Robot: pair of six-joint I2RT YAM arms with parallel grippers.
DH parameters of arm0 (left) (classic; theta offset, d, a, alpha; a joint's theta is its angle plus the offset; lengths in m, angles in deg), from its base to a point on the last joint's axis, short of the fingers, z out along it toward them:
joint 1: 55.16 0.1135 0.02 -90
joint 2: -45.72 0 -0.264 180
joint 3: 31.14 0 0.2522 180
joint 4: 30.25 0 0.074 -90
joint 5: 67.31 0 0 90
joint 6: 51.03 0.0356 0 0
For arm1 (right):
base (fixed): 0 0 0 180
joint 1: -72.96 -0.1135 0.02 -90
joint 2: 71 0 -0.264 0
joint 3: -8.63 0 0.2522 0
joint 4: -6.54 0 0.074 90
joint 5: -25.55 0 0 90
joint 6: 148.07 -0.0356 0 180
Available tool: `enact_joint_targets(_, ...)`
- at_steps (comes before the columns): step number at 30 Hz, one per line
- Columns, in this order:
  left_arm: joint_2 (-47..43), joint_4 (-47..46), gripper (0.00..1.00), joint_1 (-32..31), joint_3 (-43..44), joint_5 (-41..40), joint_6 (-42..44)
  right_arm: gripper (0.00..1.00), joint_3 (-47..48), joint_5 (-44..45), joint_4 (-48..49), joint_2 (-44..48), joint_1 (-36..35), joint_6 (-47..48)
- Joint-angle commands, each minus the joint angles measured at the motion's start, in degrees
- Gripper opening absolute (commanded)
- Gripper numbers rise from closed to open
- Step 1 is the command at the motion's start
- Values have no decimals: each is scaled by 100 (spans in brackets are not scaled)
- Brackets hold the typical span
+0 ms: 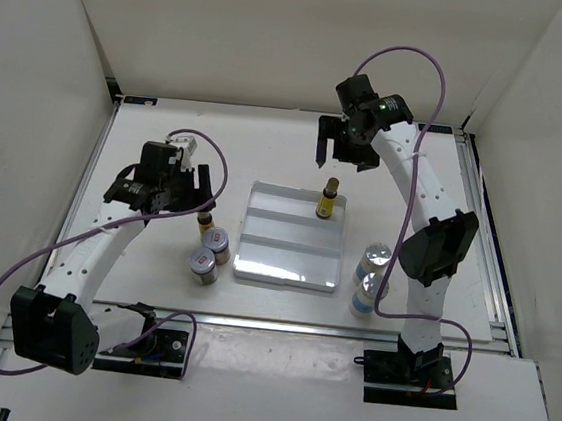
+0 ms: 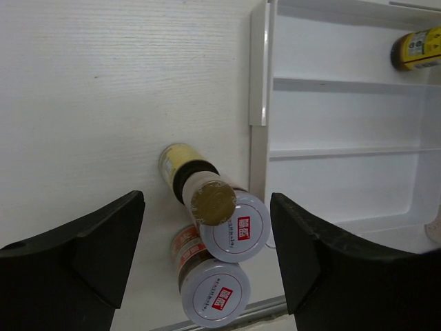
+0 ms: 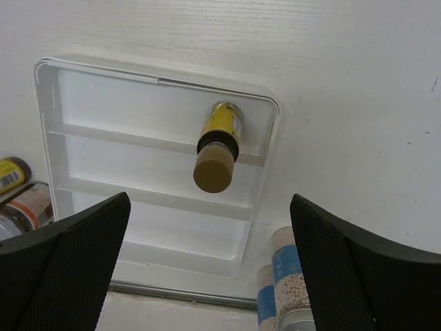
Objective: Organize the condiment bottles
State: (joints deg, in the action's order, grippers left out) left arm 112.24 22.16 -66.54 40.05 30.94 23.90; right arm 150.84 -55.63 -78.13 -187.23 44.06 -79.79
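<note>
One slim yellow bottle (image 1: pixel 328 199) with a tan cap stands upright in the far right corner of the white tray (image 1: pixel 288 272); it also shows in the right wrist view (image 3: pixel 219 134). My right gripper (image 1: pixel 339 156) hovers above and behind it, open and empty (image 3: pixel 210 269). The second yellow bottle (image 1: pixel 204 225) stands left of the tray, touching two silver-lidded jars (image 1: pixel 217 241) (image 1: pixel 204 263). My left gripper (image 1: pixel 194 199) is open and empty above this cluster (image 2: pixel 207 255), its fingers wide to either side of the yellow bottle's cap (image 2: pixel 212 201) and jars (image 2: pixel 241 227) (image 2: pixel 215 298). Two clear-blue bottles (image 1: pixel 373 259) (image 1: pixel 364 295) stand right of the tray.
The tray has three ridged compartments (image 2: pixel 258 83); only the far one holds a bottle. The blue bottles (image 3: pixel 288 265) stand close to the table's metal front rail (image 3: pixel 179 295). White walls enclose the table on three sides.
</note>
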Motion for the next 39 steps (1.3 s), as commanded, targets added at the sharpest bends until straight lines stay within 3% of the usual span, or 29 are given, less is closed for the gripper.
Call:
enact_joint_targets(1, -104, 107, 83, -101, -56, -411, 171, 100, -47, -21, -177, 232, 17, -61)
enact_joint_targets(8, 19, 38, 69, -102, -56, -553, 119, 100, -231, -73, -177, 232, 17, -114)
enact_joint_targets(18, 71, -121, 65, -102, -162, -131, 66, 100, -284, -73, -177, 232, 69, -114)
enact_joint_targets(20, 71, -121, 69, -102, -162, -60, 66, 100, -346, -73, -177, 232, 69, -114)
enact_joint_targets(24, 124, -121, 88, -102, -109, -60, 118, 100, -399, -135, -124, 232, 69, -114)
enact_joint_targets(27, 176, -174, 88, -154, -109, 0, 118, 100, -347, -135, -124, 232, 69, -114)
enact_joint_targets(30, 238, -236, 83, -154, -109, 150, 171, 100, -346, -135, -124, 232, 69, -114)
enact_joint_targets(36, 300, -236, 63, -154, -161, 203, 171, 100, -460, -135, -124, 232, 122, -114)
enact_joint_targets(39, 300, -236, 48, -154, -214, 203, 171, 100, -530, -135, -124, 285, 122, -114)
